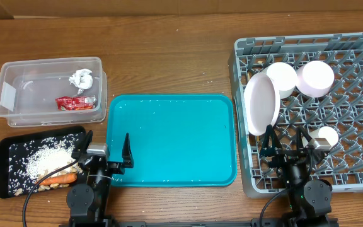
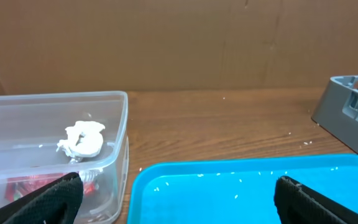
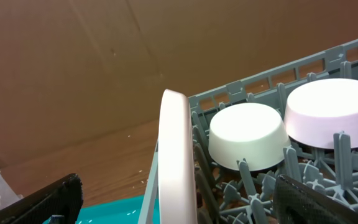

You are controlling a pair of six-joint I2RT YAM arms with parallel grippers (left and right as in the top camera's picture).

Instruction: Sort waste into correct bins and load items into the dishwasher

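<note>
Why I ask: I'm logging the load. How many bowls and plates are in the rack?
Bowls: 2
Plates: 1
Total: 3
A small white round thing nearer the front is unclear and not counted.

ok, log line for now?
left claw open | right claw open | plate, bowls in rack | tissue, wrapper in tub | rice, carrot on black tray

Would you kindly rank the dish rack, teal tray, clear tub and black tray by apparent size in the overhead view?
1. grey dish rack
2. teal tray
3. clear tub
4. black tray
</note>
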